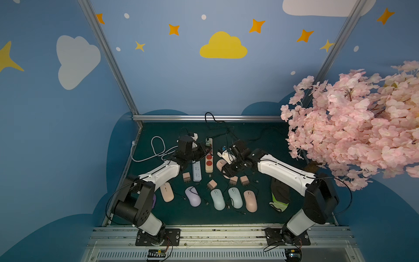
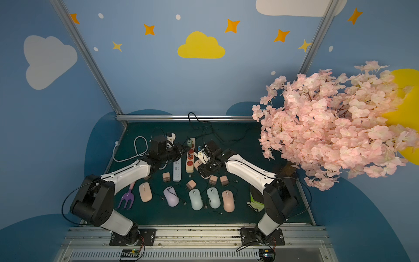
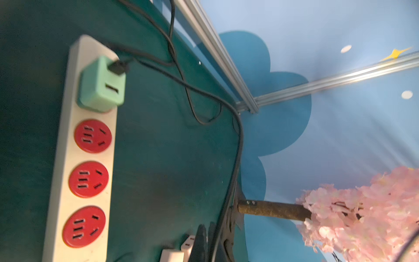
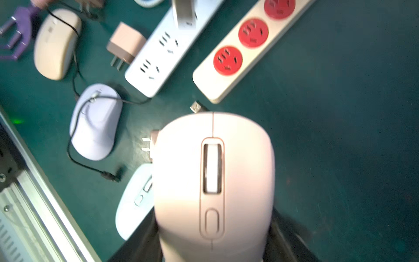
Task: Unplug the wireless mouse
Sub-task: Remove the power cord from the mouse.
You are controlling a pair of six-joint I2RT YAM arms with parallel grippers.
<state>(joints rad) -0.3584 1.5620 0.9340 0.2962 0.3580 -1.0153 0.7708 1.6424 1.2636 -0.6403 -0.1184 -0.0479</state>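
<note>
- Right wrist cam: right gripper [image 4: 213,245] clamped on pink mouse [image 4: 213,181]; both top views mostly hide it behind the arm.
- Left gripper [image 3: 205,240] pinched together, black cable [image 3: 235,158] alongside, green charger [image 3: 102,86] nearby.

left arm [image 1: 158,172] stretches forward and inward, left gripper [image 1: 205,151] pinched tight, fingers [image 3: 200,242] pressed together. right arm [image 1: 283,170] reaches inward from the other side, wrist bent down, right gripper [image 1: 225,168] half spread, clamped round the pink mouse [image 4: 213,177].
</note>
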